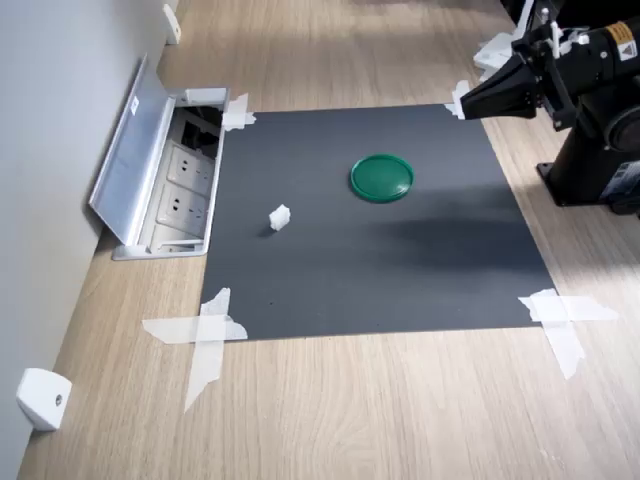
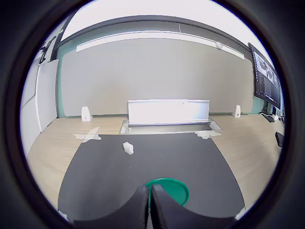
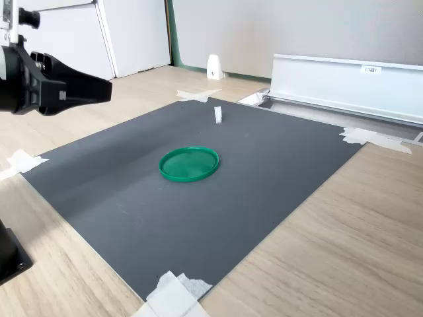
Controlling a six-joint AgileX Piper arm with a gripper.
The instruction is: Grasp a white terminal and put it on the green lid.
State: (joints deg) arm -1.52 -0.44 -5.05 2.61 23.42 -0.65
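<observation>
the gripper [image 1: 470,103] hangs in the air over the far corner of the dark mat [image 1: 400,280], well above the surface, with its two fingers pressed together and nothing between them; the wrist view shows them meeting in a thin seam, so the hand is clenched and empty. held this high and back from the work area, it leaves both task pieces in plain sight.

the white terminal [image 1: 279,216] sits alone on the mat, on the side nearest the open desk socket box [image 1: 185,190], toward the first exterior view's left. it rests upright, touching nothing else, with bare mat on every side, which gives the fingers room to straddle it from above. the green lid [image 1: 382,177] lies flat, well apart from the terminal and closer to the arm, rim up so that a small part set inside would stay put.

tape strips [image 1: 205,335] pin the mat's corners to the wooden table top, most likely so it cannot slide under contact.

the grasp is not yet begun: the fingers would need to part before descending on the terminal.
</observation>
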